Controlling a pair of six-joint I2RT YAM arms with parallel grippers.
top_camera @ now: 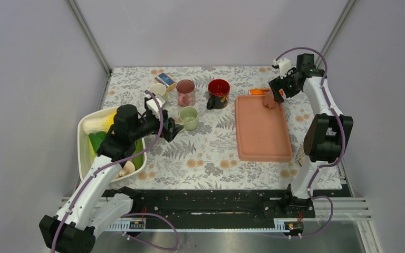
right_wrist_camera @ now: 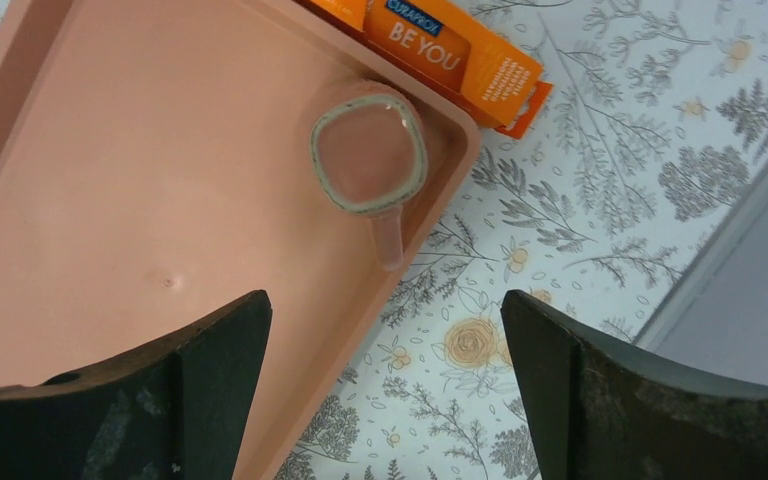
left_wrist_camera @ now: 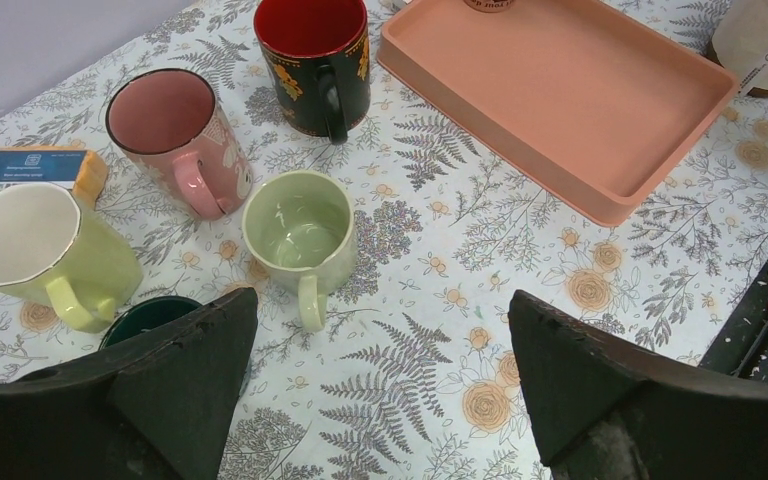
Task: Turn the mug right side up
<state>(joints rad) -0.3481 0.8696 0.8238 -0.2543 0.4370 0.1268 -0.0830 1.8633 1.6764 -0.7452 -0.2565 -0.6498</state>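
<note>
Hovering spread wide, the right fingers (right_wrist_camera: 195, 400) frame the pink mug (right_wrist_camera: 368, 158), seemingly base-up, just ahead of them in the tray (right_wrist_camera: 140, 150) corner. Closing off-centre may snag its handle or wedge it against the tray wall.

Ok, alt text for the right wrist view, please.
A pink ceramic mug sits in the corner of a salmon plastic tray, apparently base up, handle toward the tray's rim. The open right gripper hovers above it; an orange cardboard box lies beyond on the floral tablecloth.
</note>
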